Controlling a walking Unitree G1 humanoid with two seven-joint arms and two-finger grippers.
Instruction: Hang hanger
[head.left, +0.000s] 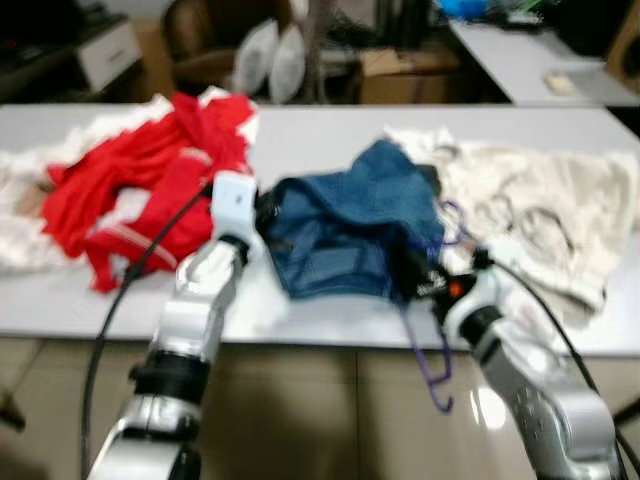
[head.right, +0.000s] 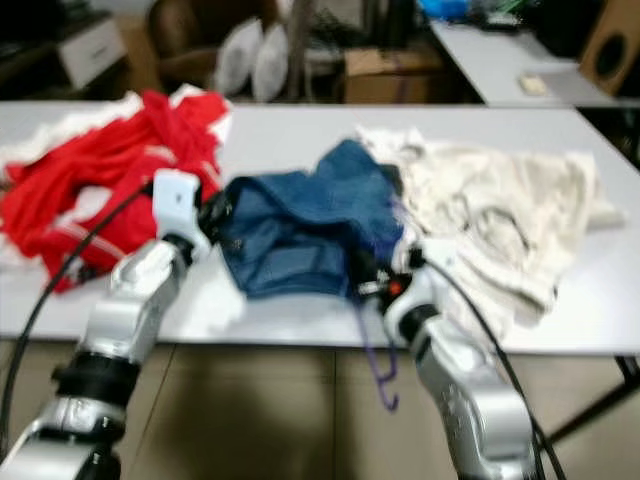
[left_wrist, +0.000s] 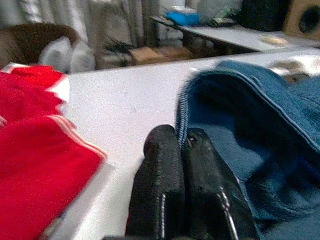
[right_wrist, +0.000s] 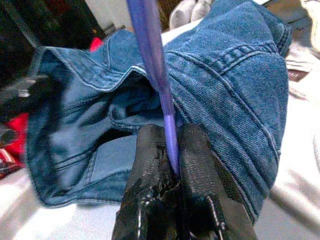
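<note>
Low centre of the frame, the right gripper (right_wrist: 172, 165) pinches the purple hanger (right_wrist: 150, 55) against the blue denim garment (head.left: 340, 230); the left gripper (left_wrist: 180, 145) pinches the denim's edge between its jaws.

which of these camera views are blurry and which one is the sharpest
Both eye views are soft with motion blur, the red garment smeared; left wrist view is hazy around the left gripper; right wrist view is sharpest, with denim stitching and the purple hanger crisp.

Denim garment (head.left: 345, 235) on table (head.left: 320, 130), between clothes piles.
</note>
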